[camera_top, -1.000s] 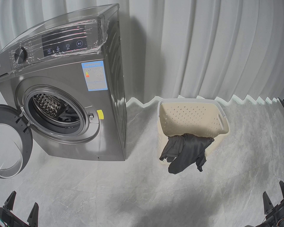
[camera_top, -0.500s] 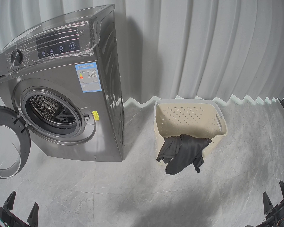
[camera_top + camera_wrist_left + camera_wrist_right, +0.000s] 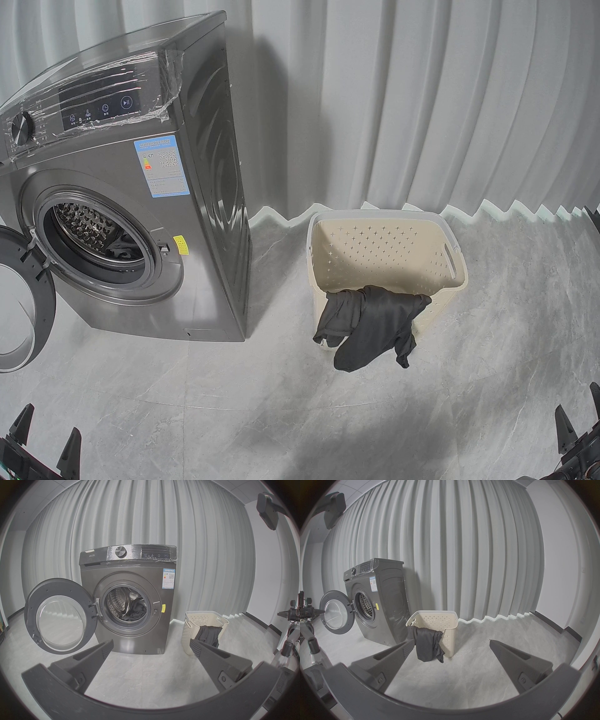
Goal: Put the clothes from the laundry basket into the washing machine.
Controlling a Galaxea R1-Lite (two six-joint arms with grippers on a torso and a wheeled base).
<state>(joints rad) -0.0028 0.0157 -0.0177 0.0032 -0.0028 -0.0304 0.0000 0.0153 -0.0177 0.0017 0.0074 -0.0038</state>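
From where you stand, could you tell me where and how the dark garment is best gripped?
Grip the garment at its bunched fold on the near rim of the basket, coming from above on the robot's side. It drapes over that rim, mostly hanging outside, so a lift there should likely free both ends.

Head view over the last second: the entire scene has drifted toward the frame's left. The washing machine (image 3: 125,187) and the laundry basket (image 3: 375,215), with the dark garment (image 3: 369,325) draped over its near rim, shift together, indicating camera movement rather than displacement of objects.
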